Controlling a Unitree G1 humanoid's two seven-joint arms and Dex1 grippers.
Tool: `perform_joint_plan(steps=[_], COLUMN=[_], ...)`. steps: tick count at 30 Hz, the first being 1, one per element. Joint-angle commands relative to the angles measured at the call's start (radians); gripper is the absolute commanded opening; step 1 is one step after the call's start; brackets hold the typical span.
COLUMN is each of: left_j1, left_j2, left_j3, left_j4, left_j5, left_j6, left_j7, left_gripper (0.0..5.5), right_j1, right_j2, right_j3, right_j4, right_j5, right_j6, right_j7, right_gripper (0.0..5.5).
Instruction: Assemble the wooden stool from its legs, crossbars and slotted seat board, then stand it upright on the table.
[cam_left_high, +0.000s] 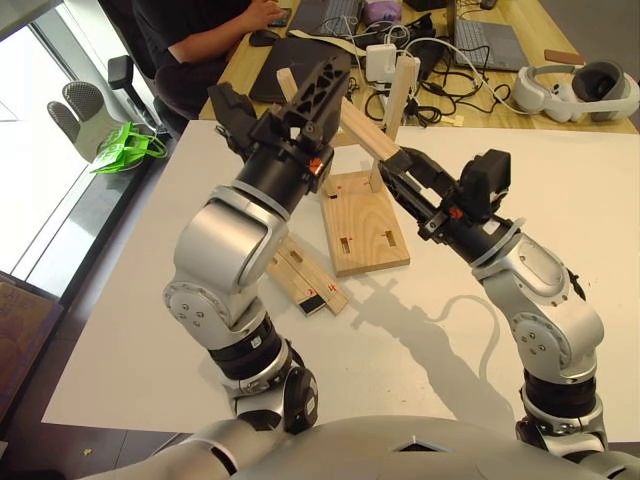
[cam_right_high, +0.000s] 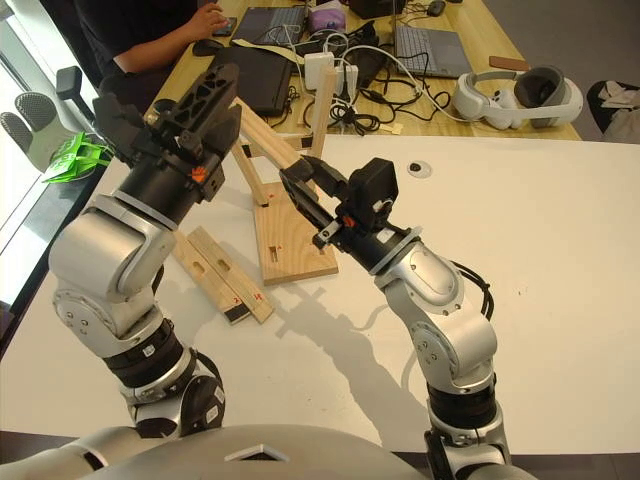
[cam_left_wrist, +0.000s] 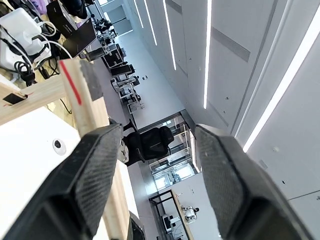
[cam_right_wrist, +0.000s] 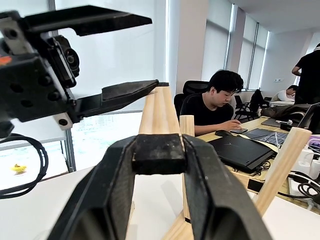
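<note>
Right tool (cam_left_high: 397, 160) grips a crossbar (cam_left_high: 362, 128) — left tool (cam_left_high: 282, 82) spread wide.

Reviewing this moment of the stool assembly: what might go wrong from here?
1. Only the right hand clamps the crossbar. The left hand is open near its free end, so the crossbar may twist or tip.
2. The seat board lies unheld, so pressing on the frame may slide it.
3. Two loose pieces lie beside the board under the left arm and might get knocked.
</note>
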Motion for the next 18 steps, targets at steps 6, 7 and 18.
perform_joint_plan(steps=[6, 7, 18], left_j1=[0.171, 0.173, 0.154], left_j2=[0.115, 0.127, 0.234], left_j3=[-0.139, -0.149, -0.228], left_j4=[-0.039, -0.038, 0.001], left_j5=[-0.099, -0.099, -0.058], left_j6=[-0.172, -0.183, -0.232], left_j7=[0.029, 0.021, -0.063], left_gripper=[2.69, 2.69, 2.69], right_j1=[0.008, 0.008, 0.02], right_j2=[-0.003, -0.002, -0.024], right_j3=[0.017, 0.017, 0.025], right_j4=[0.024, 0.022, -0.033], right_j5=[-0.062, -0.056, 0.054], right_j6=[-0.029, -0.027, 0.021], right_j7=[-0.016, -0.011, 0.057], right_gripper=[1.27, 1.27, 1.27])
